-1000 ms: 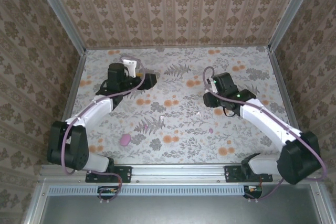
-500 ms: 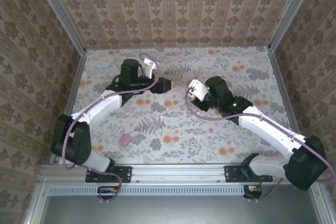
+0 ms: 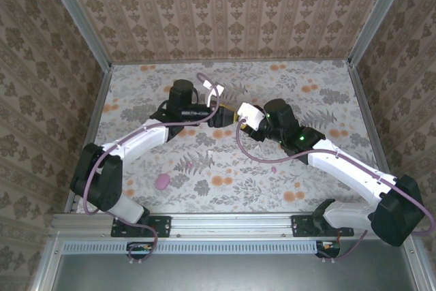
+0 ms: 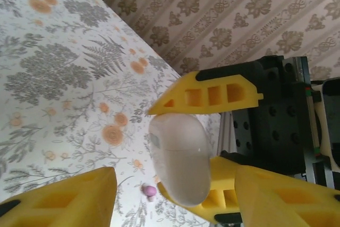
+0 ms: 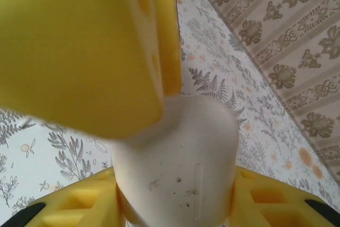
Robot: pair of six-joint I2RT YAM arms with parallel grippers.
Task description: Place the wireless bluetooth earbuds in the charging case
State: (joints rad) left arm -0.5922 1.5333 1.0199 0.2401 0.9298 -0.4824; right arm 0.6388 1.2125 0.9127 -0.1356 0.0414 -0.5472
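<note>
Earbuds, wireless bluetooth: one pink earbud [image 3: 274,167] lies loose on the table [image 3: 327,86], on the near side beside the right arm and well apart from both grippers. White buds: too small to tell in the top view. A pink pebble-shaped case [image 3: 162,181] rests nearer the left base, nothing touching it.

Handling, judged: the bud is tiny, light, glossy hard plastic. It is stiff and slippery, and likely to skate or flick out of a pinch. Take it across its broadest part, fingertips low to the table, gentle squeeze.

Mid-table, raised: the right gripper [image 5: 175,184] is clamped on the white charging case [image 4: 179,158], pinched between its two fingers. The shell looks closed. Facing it, the left gripper [image 4: 175,169] has its jaws part-way apart, straddling the case's free end. The left wrist view shows a gap between one of its fingers and the shell, so no hold yet. In the right wrist view one left finger sits at or against the case top; contact cannot be settled.

Judgement: step in hand is opening the case between the two arms. No bud is seated.

Room: the wrists are nose to nose, with little slack between them. Open table surrounds the pink bud. Far: back wall [image 3: 231,11] and side posts [image 3: 92,32] stand well clear of the grippers.
</note>
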